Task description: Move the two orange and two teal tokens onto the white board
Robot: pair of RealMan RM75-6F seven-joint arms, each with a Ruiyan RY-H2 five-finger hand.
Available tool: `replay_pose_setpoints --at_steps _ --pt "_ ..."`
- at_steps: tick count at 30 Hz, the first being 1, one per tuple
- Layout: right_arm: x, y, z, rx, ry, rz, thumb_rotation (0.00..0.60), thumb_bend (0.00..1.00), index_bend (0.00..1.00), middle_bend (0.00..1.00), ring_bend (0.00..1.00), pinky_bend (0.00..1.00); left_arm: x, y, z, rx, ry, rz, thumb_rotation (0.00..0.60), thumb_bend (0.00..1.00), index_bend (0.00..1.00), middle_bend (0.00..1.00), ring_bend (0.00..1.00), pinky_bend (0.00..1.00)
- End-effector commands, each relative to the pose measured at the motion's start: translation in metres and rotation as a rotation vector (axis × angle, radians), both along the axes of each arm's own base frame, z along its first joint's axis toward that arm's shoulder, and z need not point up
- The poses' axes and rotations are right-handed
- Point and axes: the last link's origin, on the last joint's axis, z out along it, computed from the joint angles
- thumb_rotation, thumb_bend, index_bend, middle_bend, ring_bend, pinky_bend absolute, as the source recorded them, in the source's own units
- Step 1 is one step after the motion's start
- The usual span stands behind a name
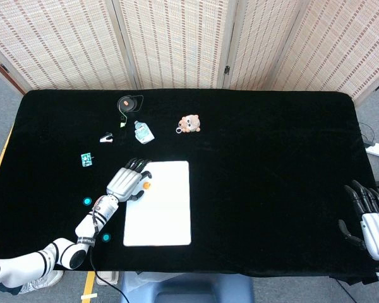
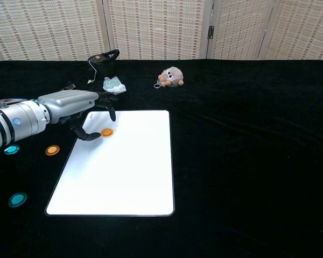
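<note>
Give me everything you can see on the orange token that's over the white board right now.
The orange token is a small flat round disc, plain orange, plastic-looking. It sits over the upper left part of the white board, well inside the left edge. The left hand arches over it with fingers spread, and one dark fingertip reaches the token's left side; whether it is pinched or already lying flat on the board, I cannot tell. Nothing else touches it.

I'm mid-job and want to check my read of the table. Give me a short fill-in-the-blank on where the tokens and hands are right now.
1. The orange token by the left hand lies on the white ____.
2. The other orange token lies on the ____ cloth.
3. The number of teal tokens on the board is ____.
4. The right hand holds ____.

Missing words: board; black; zero; nothing
</note>
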Motion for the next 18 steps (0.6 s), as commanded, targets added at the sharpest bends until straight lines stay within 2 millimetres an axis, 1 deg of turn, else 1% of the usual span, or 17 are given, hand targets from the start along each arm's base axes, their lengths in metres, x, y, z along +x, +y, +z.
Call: replay_pose_setpoints --at_steps 1,4,6,10,14,18 --pt "0.001 -0.001 0.000 0.001 0.000 0.004 0.600 0.45 0.03 0.00 0.00 0.00 -0.002 -0.003 0.004 0.007 0.002 -0.008 0.600 0.42 0.31 0.08 0.00 0.00" --pt "0.002 -0.001 -0.001 0.004 0.000 0.009 0.600 0.45 0.03 0.00 0.00 0.00 -0.008 -0.009 0.012 0.016 0.014 -0.014 0.600 0.42 0.33 0.08 0.00 0.00" --pt "0.003 -0.002 -0.002 0.006 -0.001 0.012 0.600 0.45 0.03 0.00 0.00 0.00 -0.015 -0.015 0.020 0.020 0.028 -0.019 0.600 0.42 0.36 0.08 0.00 0.00" --pt "0.004 -0.002 -0.003 0.008 -0.002 0.018 0.600 0.45 0.03 0.00 0.00 0.00 -0.029 -0.029 0.031 0.025 0.061 -0.026 0.600 0.42 0.39 0.07 0.00 0.00" --pt "0.005 -0.004 -0.004 0.012 -0.001 0.025 0.600 0.45 0.03 0.00 0.00 0.00 -0.042 -0.044 0.038 0.025 0.085 -0.030 0.600 0.42 0.40 0.08 0.00 0.00" --pt "0.007 -0.005 -0.004 0.014 0.000 0.033 0.600 0.45 0.03 0.00 0.00 0.00 -0.051 -0.054 0.041 0.024 0.099 -0.030 0.600 0.42 0.40 0.08 0.00 0.00"
